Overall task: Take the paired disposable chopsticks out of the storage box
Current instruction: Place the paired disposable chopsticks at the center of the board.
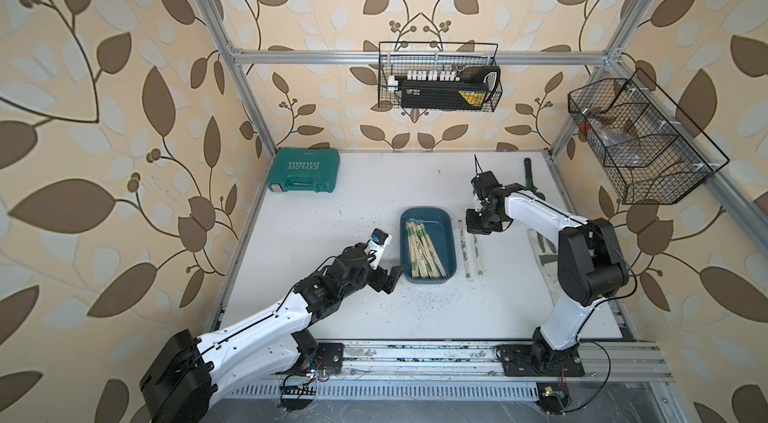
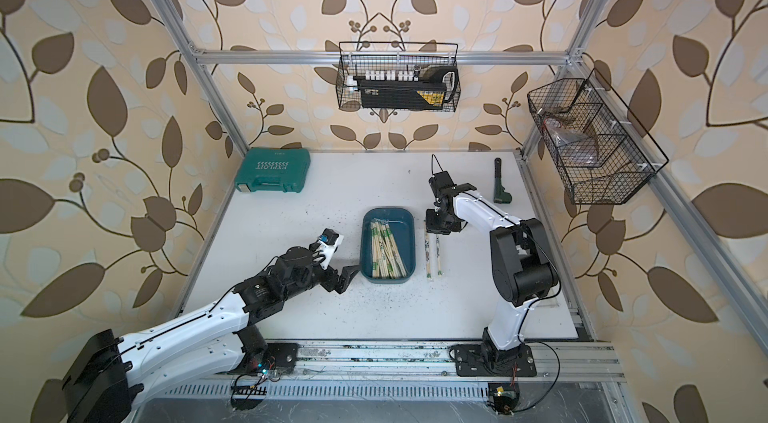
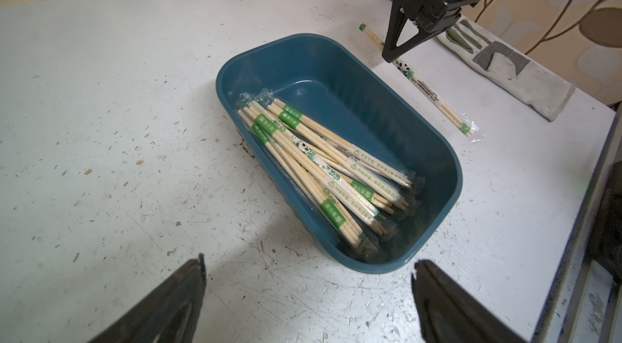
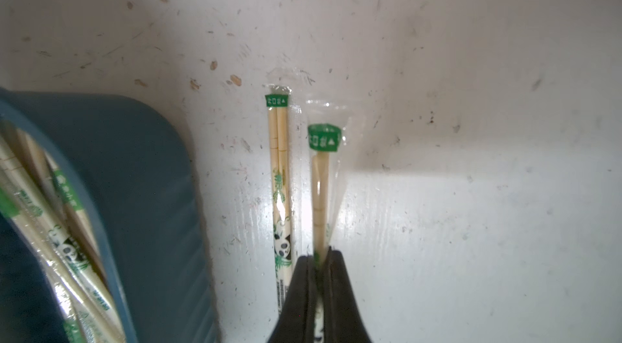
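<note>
1. Paired disposable chopsticks (image 1: 424, 250) lie heaped in the storage box (image 1: 438, 221). Left of it, nearer than the "EXPLOIT" case (image 1: 303, 171), the left gripper (image 1: 392, 279) hangs low, jaws wide, empty.
2. Just right of the box, one panda-printed pair (image 4: 279, 173) lies on the table (image 1: 332, 234).
3. The right gripper (image 4: 319, 255), arm bent, pinches another pair (image 4: 319, 189); open tabletop lies beside it.
</note>
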